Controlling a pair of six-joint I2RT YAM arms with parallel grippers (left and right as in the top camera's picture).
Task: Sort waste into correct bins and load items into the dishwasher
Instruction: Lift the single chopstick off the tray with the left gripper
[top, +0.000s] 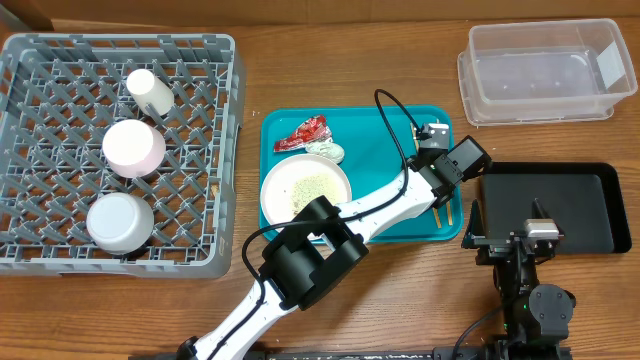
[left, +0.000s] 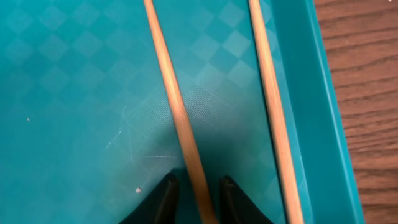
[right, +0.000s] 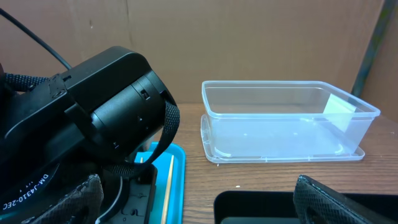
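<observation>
We are looking at the chopsticks (left: 272, 106) lying flat on the teal tray (left: 68, 87), side by side and nearly parallel. Their long axes are running along the tray's right rim, from its far side toward its near side (in the overhead view the far ends are leaning slightly to the left). The outer one is lying just beside the rim. The inner chopstick (left: 176, 106) is passing straight between the fingertips of the left gripper (left: 199, 202), which is pointing down at the tray. Its jaws are standing narrowly apart, one on each side of that stick, with a thin sliver showing on either side, so we are not seeing them clamped on it. We cannot tell which end is the thin one. The right gripper (right: 199, 198) is hanging over the black tray (top: 560, 205) with its jaws spread wide and nothing between them, facing the clear tub (right: 273, 134) on the counter (top: 430, 300). The plate (top: 305, 188) is sitting on the teal tray well apart from the chopsticks, to their left.
</observation>
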